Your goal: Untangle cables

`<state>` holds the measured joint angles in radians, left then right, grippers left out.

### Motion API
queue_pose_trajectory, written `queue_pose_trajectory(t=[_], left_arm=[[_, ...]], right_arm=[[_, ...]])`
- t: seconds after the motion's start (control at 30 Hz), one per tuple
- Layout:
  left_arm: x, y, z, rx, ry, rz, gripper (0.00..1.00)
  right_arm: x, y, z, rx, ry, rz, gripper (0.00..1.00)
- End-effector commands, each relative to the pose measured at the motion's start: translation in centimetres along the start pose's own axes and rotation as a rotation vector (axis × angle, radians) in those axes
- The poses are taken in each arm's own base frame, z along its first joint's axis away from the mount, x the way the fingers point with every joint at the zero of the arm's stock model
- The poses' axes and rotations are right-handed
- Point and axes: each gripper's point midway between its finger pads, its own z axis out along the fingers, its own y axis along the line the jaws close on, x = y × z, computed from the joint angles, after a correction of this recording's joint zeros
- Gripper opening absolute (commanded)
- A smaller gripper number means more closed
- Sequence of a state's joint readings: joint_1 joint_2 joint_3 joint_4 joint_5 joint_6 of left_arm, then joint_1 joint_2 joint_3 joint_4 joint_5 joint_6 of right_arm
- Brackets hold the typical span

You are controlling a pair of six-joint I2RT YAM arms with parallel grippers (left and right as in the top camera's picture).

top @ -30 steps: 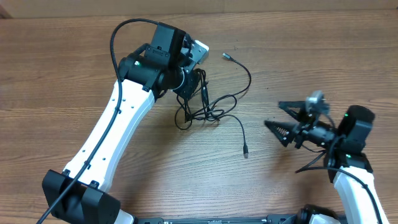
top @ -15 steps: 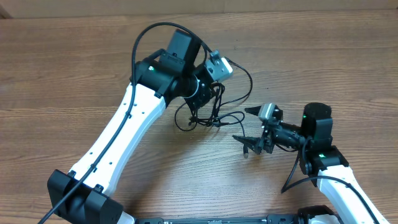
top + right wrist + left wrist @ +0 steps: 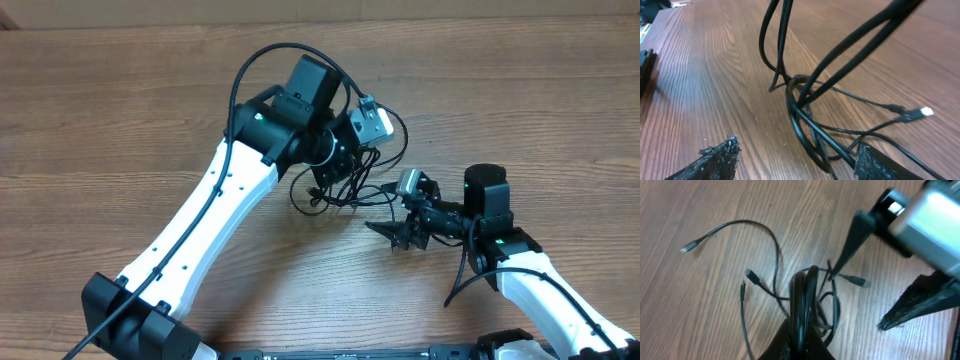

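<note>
Several thin black cables (image 3: 801, 300), looped and knotted.

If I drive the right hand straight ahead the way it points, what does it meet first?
Most likely the cables: the bunch held up by the left hand lies straight ahead of the right hand, in line with the gap between its open fingers. Exact depth is unclear.

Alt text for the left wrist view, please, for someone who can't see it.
The left gripper, jaws shut, grips a bunch of black cables above a wooden table, with loose strands and small plug ends spreading to the left. From the right, the right gripper points at the bunch, jaws open, one fingertip close to the strands.
</note>
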<state>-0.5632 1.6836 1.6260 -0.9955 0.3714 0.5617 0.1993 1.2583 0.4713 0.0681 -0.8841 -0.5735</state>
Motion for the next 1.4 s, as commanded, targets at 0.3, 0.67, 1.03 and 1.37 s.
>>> queue_pose_trajectory(t=[0.3,0.67,1.03,1.37], left_arm=[[-2.0,-1.0,-0.4,0.028,-0.066,0.056,0.04],[-2.2,-1.0,-0.4,0.027,-0.071,0.053,0.04],[-4.6,-2.4,-0.8,0.122,-0.191,0.044,0.04],[-5.2,-2.9,-1.0,0.158,-0.223,0.009,0.04]], right_arm=[[0.1,0.7,0.7,-0.021,0.018,-0.009,0.68],[1.3,1.3,0.7,-0.043,0.057,-0.015,0.63],[2.1,0.6,0.6,0.000,0.101,-0.001,0.62],[4.2,-0.3,1.0,0.041,0.170,0.035,0.41]])
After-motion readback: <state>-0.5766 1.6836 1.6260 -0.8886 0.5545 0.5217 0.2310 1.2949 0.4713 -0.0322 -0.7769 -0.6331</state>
